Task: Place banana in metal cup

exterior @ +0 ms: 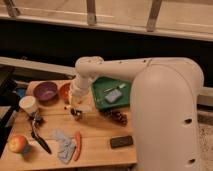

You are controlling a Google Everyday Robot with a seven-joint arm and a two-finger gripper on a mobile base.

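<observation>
One arm reaches down over the middle of your wooden surface (100, 132), and its hand (76, 106) hangs right above the metal cup (76, 114). You can see a pale yellow shape at the hand's tip, lying across the cup's mouth; that looks like the banana (79, 107), though you cannot tell it apart from the hand's own pale tip with any certainty. The hand is nearly shut, but whether it grips the banana cannot be told from here.

Behind the arm you have an orange bowl (65, 92), partly hidden, with a purple bowl (45, 91) to its left and a white cup (28, 105) nearer the edge. A green tray (102, 93) sits to the right of the arm. Toward the front lie an apple (18, 144), a carrot (78, 145), a grey cloth (62, 143) and a dark flat block (121, 141).
</observation>
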